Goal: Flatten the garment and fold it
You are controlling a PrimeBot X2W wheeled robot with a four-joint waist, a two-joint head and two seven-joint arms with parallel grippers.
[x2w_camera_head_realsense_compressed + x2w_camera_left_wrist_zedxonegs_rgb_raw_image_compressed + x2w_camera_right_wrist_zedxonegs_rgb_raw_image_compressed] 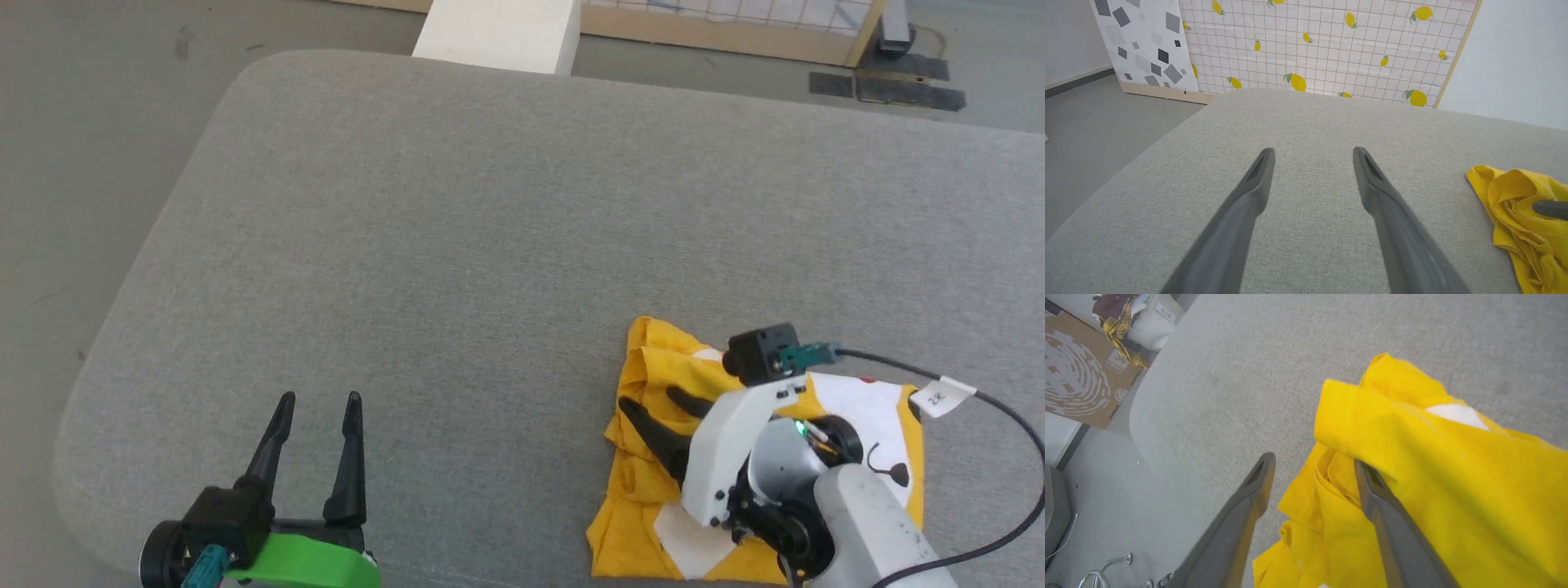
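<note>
The garment (653, 367), a mustard-yellow T-shirt with a white patch and black face lines, lies crumpled and partly folded at the near right of the grey table (490, 229). My right gripper (649, 398) hovers over its left part, open. In the right wrist view the garment (1433, 457) drapes a hemmed fold over one finger (1392, 522) of my right gripper (1313, 460), and nothing is pinched between the two. My left gripper (318, 400) is open over bare table at the near left, well apart from the cloth. From the left wrist, my left gripper (1312, 153) points across the table, with the garment (1515, 196) at the right edge.
A white block (498, 33) stands beyond the table's far edge. A lemon-print screen (1310, 49) stands behind the table. A cardboard box (1077, 375) and a pile of clothes sit on the floor off the table's rounded corner. A black cable (1004, 416) trails from my right wrist.
</note>
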